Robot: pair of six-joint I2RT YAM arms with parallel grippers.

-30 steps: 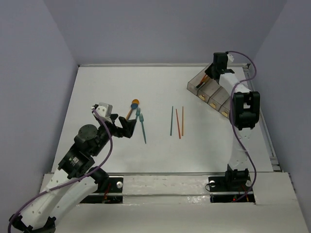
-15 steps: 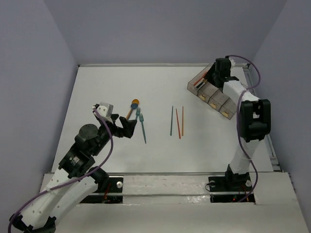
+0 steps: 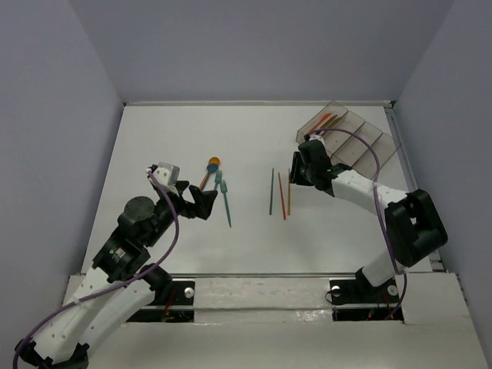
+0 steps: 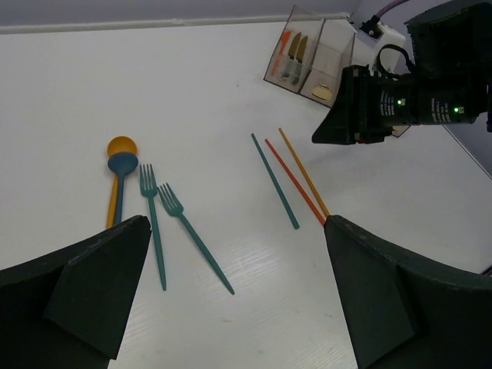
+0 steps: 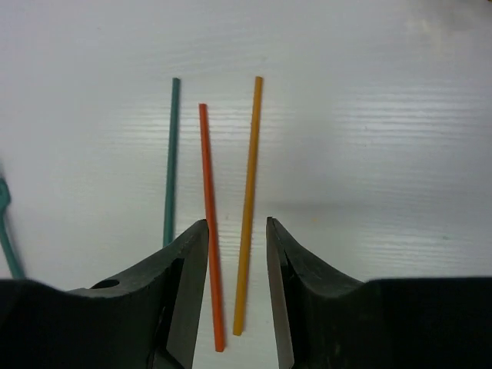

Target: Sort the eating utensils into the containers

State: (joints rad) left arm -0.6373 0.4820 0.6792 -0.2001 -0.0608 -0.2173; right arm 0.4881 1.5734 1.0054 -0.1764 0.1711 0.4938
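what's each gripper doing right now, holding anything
left gripper: open wide, holding nothing
right gripper: open partway, holding nothing

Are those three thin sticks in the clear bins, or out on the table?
Out: the three chopsticks lie flat on the white table, apart from the containers.

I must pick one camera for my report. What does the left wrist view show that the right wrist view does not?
Left wrist only: the two spoons, the bins, two whole forks. Right wrist only: the gap of the open, empty right gripper, seen from inside. Both: the teal stick, red stick and orange stick.
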